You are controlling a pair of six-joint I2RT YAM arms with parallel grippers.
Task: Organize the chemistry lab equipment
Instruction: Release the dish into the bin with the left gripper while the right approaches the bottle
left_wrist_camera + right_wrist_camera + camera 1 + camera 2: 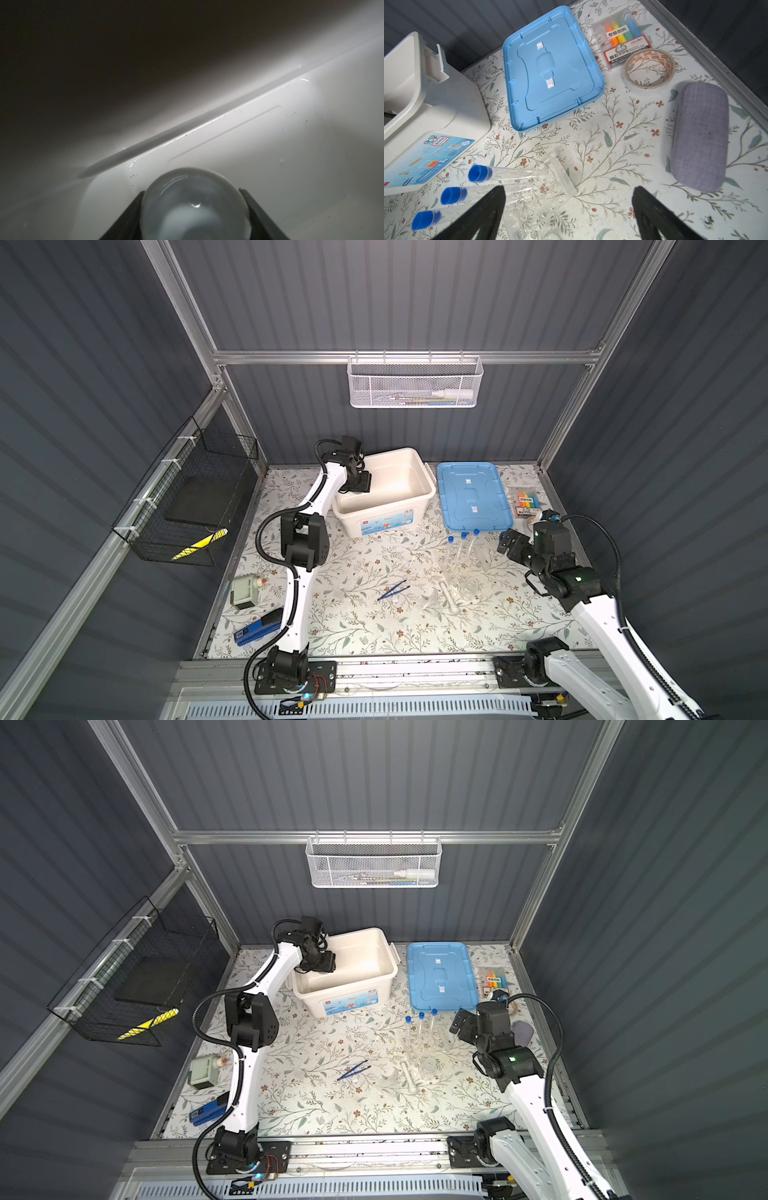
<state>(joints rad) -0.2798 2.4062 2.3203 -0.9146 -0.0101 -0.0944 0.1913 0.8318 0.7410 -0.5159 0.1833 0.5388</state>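
Observation:
My left gripper (pixel 360 486) (pixel 323 964) reaches down into the white bin (pixel 417 493) (pixel 384 971). In the left wrist view the left gripper (pixel 191 190) is shut on a round white ceramic dish (pixel 193 209), low over the bin's floor (pixel 270 155). Three blue-capped test tubes (pixel 462 545) (pixel 479 173) stand in a clear tube rack (pixel 542 199). My right gripper (pixel 505 542) (pixel 568 188) hovers open beside the rack, holding nothing. The dark blue tweezers (pixel 394 590), the white pestle (pixel 451 597) and some clear glassware (pixel 469 587) lie mid-table.
The blue lid (pixel 473 497) (pixel 552 66) lies right of the bin. A marker pack (pixel 623 35), a tape roll (pixel 650 68) and a grey case (pixel 699 135) sit at the far right. A small grey device (pixel 243 591) and a blue stapler (pixel 257 628) are front left.

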